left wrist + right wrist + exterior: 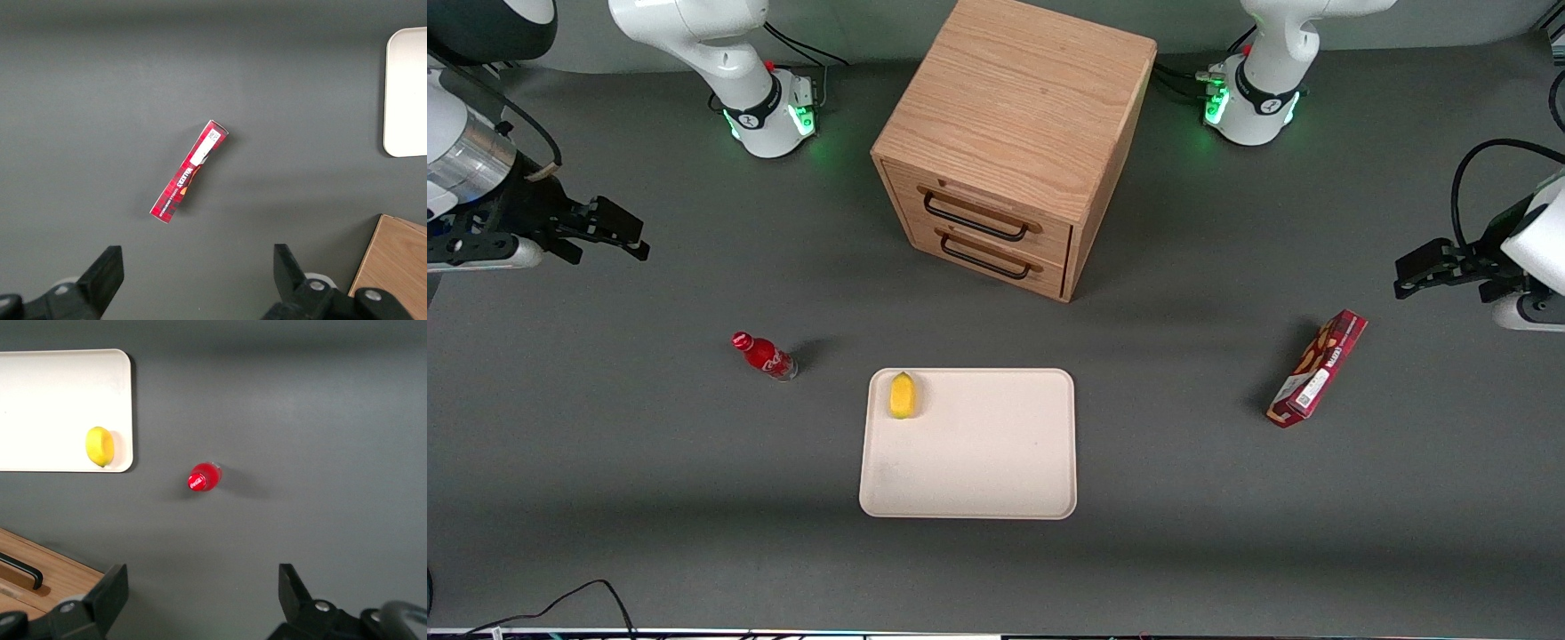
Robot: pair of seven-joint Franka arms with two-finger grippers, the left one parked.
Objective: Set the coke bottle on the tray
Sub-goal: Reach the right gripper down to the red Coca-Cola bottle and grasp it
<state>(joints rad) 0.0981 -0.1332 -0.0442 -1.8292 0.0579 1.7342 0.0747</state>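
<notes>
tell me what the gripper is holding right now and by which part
Nothing. The gripper hangs open in the air at the working arm's end of the table, apart from the coke bottle, which stands upright on the table beside the tray.

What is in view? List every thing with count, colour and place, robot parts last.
coke bottle: one, red, upright on the table beside the tray, toward the working arm's end.
tray: one, cream, on the table in front of the cabinet.
lemon: one, yellow, on the tray in the corner nearest the bottle.
cabinet: one, wooden, two black-handled drawers, farther from the front camera than the tray.
snack box: one, red, toward the parked arm's end.
gripper: two, black, open, above the table, apart from the bottle.
</notes>
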